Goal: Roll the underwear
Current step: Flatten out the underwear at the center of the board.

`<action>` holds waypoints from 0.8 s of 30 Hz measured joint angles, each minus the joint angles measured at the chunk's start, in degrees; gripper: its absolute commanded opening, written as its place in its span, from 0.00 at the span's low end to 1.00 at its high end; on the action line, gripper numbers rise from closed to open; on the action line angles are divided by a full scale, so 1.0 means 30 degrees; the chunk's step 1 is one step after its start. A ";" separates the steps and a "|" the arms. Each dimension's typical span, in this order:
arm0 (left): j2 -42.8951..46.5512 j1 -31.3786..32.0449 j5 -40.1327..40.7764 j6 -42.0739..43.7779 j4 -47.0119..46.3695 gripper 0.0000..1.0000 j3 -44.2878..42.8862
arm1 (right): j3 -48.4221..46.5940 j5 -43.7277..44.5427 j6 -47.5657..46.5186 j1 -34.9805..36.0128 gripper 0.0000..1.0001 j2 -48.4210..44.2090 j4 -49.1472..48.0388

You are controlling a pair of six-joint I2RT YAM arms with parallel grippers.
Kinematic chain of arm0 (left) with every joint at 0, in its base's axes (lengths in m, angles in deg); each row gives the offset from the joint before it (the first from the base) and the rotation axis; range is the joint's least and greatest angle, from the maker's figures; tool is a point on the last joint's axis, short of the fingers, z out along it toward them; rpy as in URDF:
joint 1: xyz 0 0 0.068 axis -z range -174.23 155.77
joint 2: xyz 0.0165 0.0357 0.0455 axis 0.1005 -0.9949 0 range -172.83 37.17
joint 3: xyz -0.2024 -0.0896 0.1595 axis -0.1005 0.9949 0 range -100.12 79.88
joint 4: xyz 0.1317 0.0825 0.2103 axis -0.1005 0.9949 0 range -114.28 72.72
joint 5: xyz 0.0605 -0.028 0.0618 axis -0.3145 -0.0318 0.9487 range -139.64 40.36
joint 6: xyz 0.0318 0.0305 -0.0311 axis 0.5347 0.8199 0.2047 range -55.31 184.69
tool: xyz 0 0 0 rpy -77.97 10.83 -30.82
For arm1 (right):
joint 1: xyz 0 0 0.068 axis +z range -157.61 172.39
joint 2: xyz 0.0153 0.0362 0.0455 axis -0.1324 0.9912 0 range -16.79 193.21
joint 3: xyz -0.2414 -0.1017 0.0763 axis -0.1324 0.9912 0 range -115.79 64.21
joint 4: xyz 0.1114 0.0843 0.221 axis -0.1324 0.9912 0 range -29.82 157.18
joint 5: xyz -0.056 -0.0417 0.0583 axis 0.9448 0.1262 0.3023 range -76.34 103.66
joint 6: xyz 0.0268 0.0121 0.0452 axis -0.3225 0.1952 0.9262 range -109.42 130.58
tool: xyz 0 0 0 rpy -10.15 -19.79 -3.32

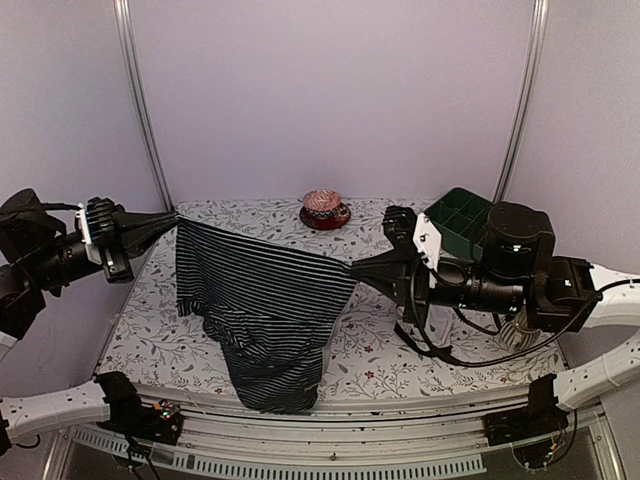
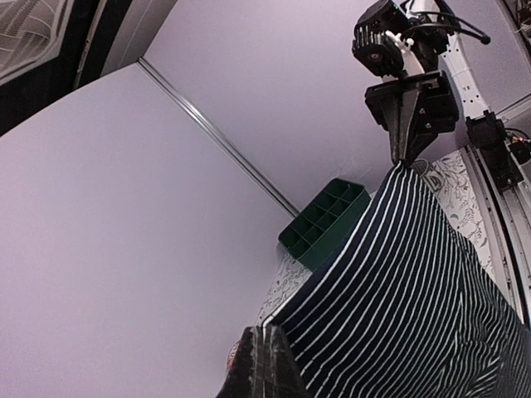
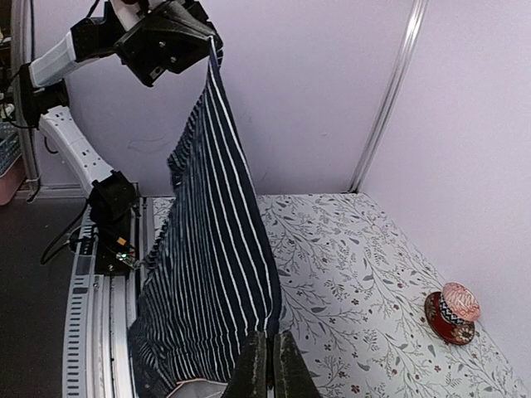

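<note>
The black underwear with thin grey stripes (image 1: 262, 300) hangs stretched in the air between both grippers, its lower part drooping over the table's near edge. My left gripper (image 1: 176, 216) is shut on its left corner, and the striped cloth (image 2: 398, 290) runs away from the left fingertips (image 2: 267, 332) towards the other arm. My right gripper (image 1: 350, 266) is shut on the right corner. In the right wrist view the cloth (image 3: 207, 265) hangs from the right fingertips (image 3: 270, 338) up to the left arm. White underwear is partly in view behind my right gripper.
A floral-patterned table cover (image 1: 400, 350) lies under the cloth. A small red and white bowl-like object (image 1: 324, 208) stands at the back centre. A dark green compartment tray (image 1: 462, 222) sits at the back right. Lilac walls surround the table.
</note>
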 measured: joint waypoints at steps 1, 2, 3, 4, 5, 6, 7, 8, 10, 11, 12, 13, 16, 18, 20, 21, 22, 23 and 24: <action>-0.0168 0.0000 0.0153 -0.0080 0.0007 0.00 0.0000 | 0.0000 0.0619 0.0022 0.0007 0.02 0.0080 -0.0117; -0.0488 0.0007 0.0423 -0.0168 -0.0015 0.00 0.0000 | 0.0000 0.1239 0.0022 -0.0051 0.02 0.0262 -0.0270; -0.0874 0.0007 0.0729 -0.0219 -0.0029 0.00 0.0007 | -0.0044 0.1778 0.0022 -0.0211 0.02 0.0590 -0.0401; -0.1428 0.0000 0.1166 -0.0270 -0.0124 0.00 0.0036 | -0.0146 0.2178 0.0051 -0.0466 0.02 0.1093 -0.0459; -0.2120 0.0000 0.1625 -0.0284 -0.0284 0.00 0.0109 | -0.0226 0.2492 0.0109 -0.0772 0.02 0.1603 -0.0503; -0.2878 -0.0007 0.2040 -0.0270 -0.0459 0.00 0.0211 | -0.0313 0.2827 0.0168 -0.1260 0.02 0.2361 -0.0597; -0.3730 -0.0015 0.2463 -0.0255 -0.0605 0.00 0.0299 | -0.0415 0.3177 0.0248 -0.1858 0.02 0.3271 -0.0685; -0.4838 -0.0058 0.2943 -0.0189 -0.0823 0.00 0.0364 | -0.0510 0.3526 0.0321 -0.2543 0.02 0.4306 -0.0685; -0.7570 -0.0277 0.3854 -0.0029 -0.1421 0.00 0.0335 | -0.0619 0.4095 0.0568 -0.3934 0.02 0.6331 -0.0670; -0.9238 -0.0488 0.4218 0.0080 -0.1683 0.00 0.0204 | -0.0678 0.4371 0.0663 -0.4641 0.02 0.7410 -0.0678; -1.0775 -0.0772 0.4524 0.0189 -0.1821 0.00 -0.0102 | -0.0765 0.4641 0.0707 -0.5399 0.02 0.8459 -0.0648; -1.2692 -0.1122 0.4845 0.0284 -0.1996 0.00 -0.0532 | -0.0911 0.4816 0.0714 -0.5960 0.02 0.9296 -0.0619; -1.8411 -0.2528 0.5770 0.0466 -0.2200 0.00 -0.2543 | -0.2368 0.4969 0.0670 -0.8021 0.02 1.2349 -0.0648; -2.1012 -0.3300 0.6528 0.0539 -0.2433 0.00 -0.3701 | -0.3927 0.4845 0.0561 -0.9231 0.02 1.4214 -0.0882; -2.2804 -0.3861 0.7380 0.0736 -0.2958 0.00 -0.4495 | -0.5370 0.4619 0.0372 -1.0076 0.02 1.5664 -0.1275; -2.3350 -0.4044 0.7766 0.0838 -0.3264 0.00 -0.4707 | -0.6127 0.4466 0.0226 -1.0426 0.02 1.6349 -0.1472; -2.3758 -0.4153 0.8094 0.0903 -0.3585 0.00 -0.4874 | -0.6907 0.4313 0.0015 -1.0703 0.02 1.7056 -0.1676; -2.3977 -0.4167 0.8276 0.0969 -0.3832 0.00 -0.4962 | -0.7424 0.4269 -0.0153 -1.0899 0.02 1.7551 -0.1858; -2.4123 -0.4160 0.8459 0.1042 -0.4124 0.00 -0.5027 | -0.7956 0.4116 -0.0393 -1.1081 0.02 1.8083 -0.2113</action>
